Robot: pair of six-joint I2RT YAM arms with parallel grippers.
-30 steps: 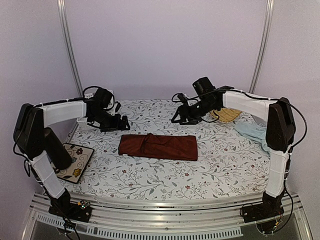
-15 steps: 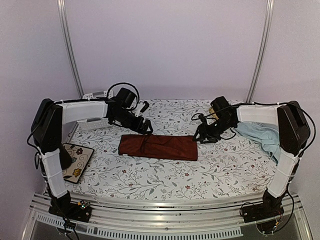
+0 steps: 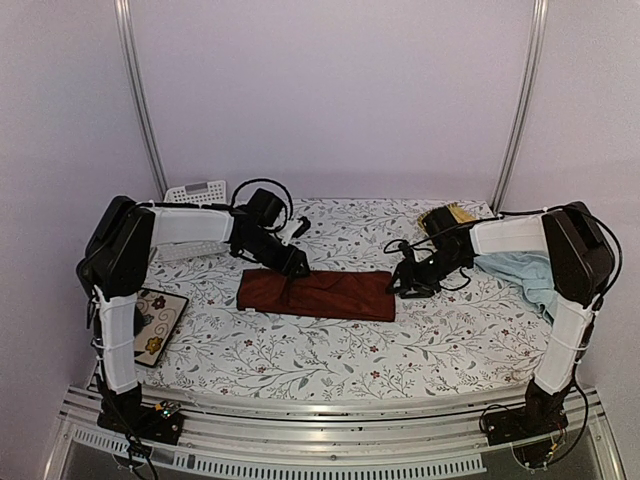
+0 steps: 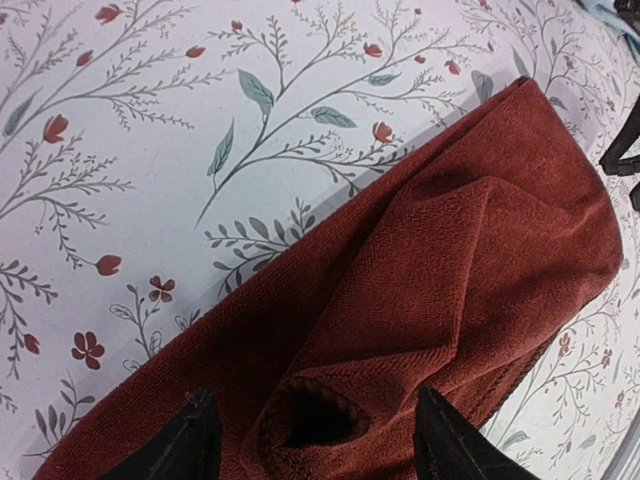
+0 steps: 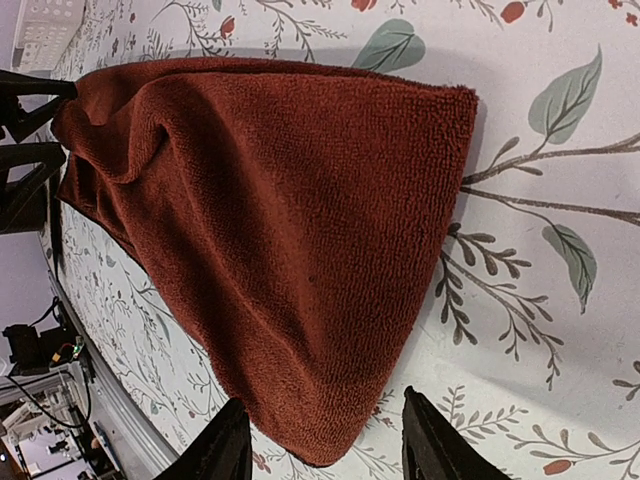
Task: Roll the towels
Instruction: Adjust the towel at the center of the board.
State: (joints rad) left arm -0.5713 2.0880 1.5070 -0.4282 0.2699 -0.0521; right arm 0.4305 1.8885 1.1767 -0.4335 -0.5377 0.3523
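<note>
The dark rust-red towel (image 3: 330, 295) lies folded in a long strip across the middle of the table. My left gripper (image 3: 297, 271) is down on its far edge, left of centre. In the left wrist view its open jaws (image 4: 315, 395) straddle a puckered fold of the red towel (image 4: 440, 260). My right gripper (image 3: 405, 284) is at the towel's right end. Its open jaws (image 5: 324, 396) stand on either side of the red towel's corner (image 5: 290, 250), with a gap on each side. The pale blue towel (image 3: 522, 272) lies crumpled at the right edge, under the right arm.
A yellow woven mat (image 3: 447, 216) lies at the back right. At the back left stands a white plastic item (image 3: 198, 190). A patterned square tile (image 3: 152, 321) lies at the left edge by the left arm. The table has a floral cloth (image 3: 300, 350).
Both arms have moved down onto the red towel, the left to its far edge, the right to its right end. The left jaws have narrowed around the fold.
</note>
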